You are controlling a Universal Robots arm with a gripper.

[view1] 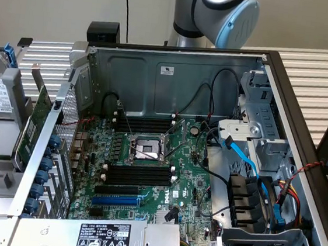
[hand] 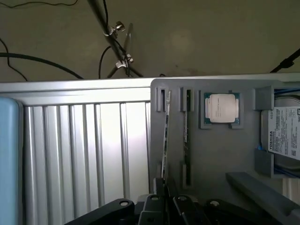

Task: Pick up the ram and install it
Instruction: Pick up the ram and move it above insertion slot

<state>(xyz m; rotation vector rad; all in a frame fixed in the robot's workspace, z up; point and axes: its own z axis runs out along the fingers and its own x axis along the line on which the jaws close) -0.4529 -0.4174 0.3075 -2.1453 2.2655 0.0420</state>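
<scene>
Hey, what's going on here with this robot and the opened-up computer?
A robot arm is working on fetching a memory stick for the open computer case. Its gripper sits at one end of the ram, which stands on edge in a grey parts tray beside a processor chip and a hard drive. On the motherboard, the black slots look empty, so nothing is installed yet.

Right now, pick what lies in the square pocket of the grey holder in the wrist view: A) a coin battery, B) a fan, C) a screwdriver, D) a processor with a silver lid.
D: a square processor with a silver lid lies flat in that pocket of the grey holder, between the ram and the hard drive.
</scene>
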